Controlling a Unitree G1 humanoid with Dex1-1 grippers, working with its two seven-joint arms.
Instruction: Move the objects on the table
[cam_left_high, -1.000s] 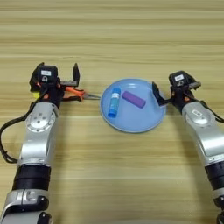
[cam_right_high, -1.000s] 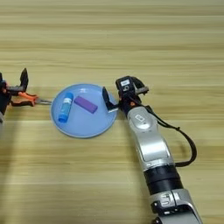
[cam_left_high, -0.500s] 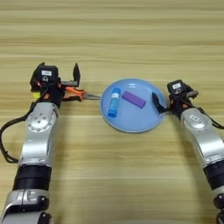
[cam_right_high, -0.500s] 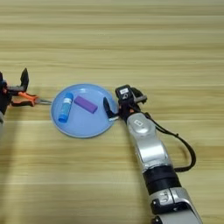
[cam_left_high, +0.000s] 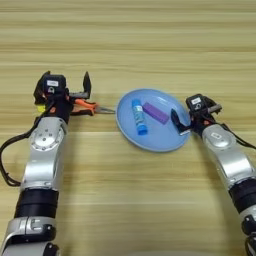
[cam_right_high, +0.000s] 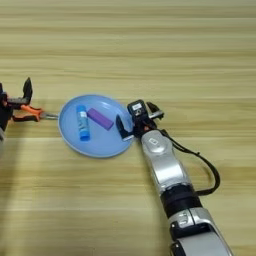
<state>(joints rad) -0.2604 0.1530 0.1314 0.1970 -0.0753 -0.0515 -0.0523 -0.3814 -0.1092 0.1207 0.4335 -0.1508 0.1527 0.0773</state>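
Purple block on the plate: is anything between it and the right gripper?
Nothing visible. The right gripper sits at the right rim of the light blue plate, and the purple block lies just inside, with only bare plate between them. The glue stick lies on the block's far side.

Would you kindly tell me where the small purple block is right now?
The small purple block lies inside the round light blue plate at the table's middle, just right of the blue-and-white glue stick.
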